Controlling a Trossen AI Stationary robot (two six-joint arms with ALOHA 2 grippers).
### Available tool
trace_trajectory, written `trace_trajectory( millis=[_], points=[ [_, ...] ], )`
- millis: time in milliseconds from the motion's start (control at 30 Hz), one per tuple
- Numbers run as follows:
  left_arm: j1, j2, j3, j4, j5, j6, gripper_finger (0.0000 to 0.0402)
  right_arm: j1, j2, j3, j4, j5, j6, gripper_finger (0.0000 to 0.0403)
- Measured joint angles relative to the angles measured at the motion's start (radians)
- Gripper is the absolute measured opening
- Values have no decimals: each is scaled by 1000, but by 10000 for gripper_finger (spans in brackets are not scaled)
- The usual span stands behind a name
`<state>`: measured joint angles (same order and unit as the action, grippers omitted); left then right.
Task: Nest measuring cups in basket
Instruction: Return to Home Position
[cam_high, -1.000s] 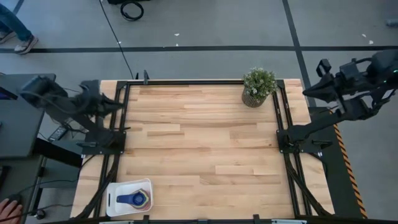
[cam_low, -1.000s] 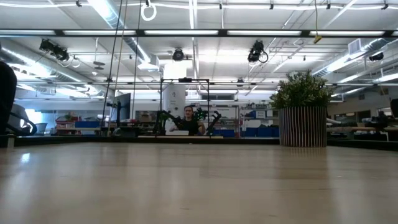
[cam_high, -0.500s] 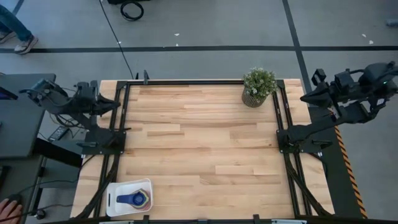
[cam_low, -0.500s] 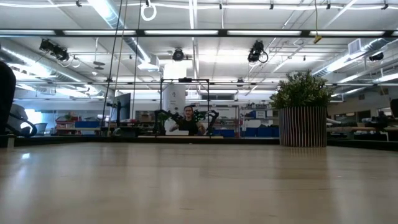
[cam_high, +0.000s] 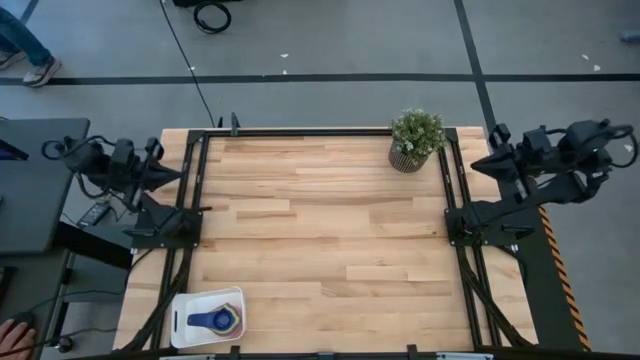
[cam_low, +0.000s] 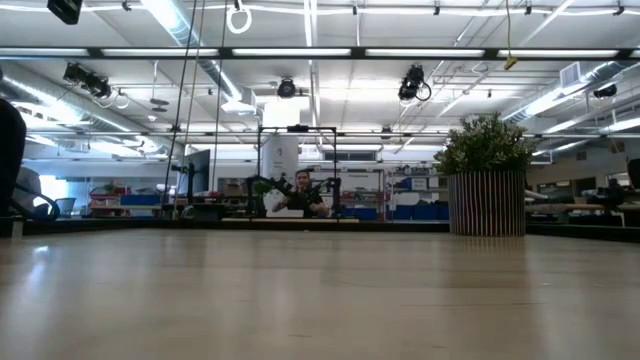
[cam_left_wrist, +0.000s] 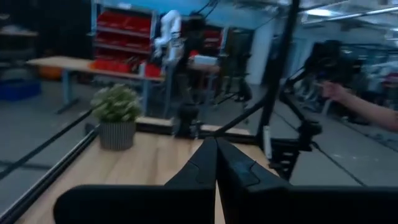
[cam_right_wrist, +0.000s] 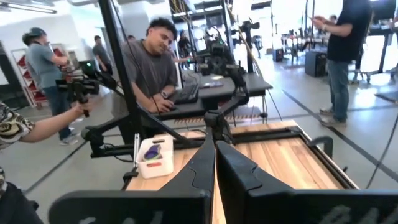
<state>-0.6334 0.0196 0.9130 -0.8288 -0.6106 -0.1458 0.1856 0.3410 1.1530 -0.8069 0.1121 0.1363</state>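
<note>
The floor (cam_high: 330, 40) is grey and crossed by dark tape lines (cam_high: 300, 77). Long light strips (cam_low: 280, 52) run along the ceiling of an open workshop hall. A workbench (cam_left_wrist: 62, 62) carries red bins (cam_left_wrist: 115, 65). A dark desk (cam_right_wrist: 211, 93) bears a keyboard (cam_right_wrist: 186, 93).

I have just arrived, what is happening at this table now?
Nothing is being handled now. The left hand and the right hand are shut and empty, beyond the side edges of the table. The measuring cups sit stacked inside the white basket at the table's near left corner. A potted plant stands far right.
</note>
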Motion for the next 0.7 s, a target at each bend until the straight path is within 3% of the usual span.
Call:
trace_trajectory(
  millis=[333, 700],
  points=[
    [-16, -15, -36, 18, 136, 148, 8, 0, -152, -276, 199, -39, -26, 22],
    [-16, -15, -122, 42, 143, 219, 8, 0, -318, -660, 496, -91, -26, 22]
  ],
)
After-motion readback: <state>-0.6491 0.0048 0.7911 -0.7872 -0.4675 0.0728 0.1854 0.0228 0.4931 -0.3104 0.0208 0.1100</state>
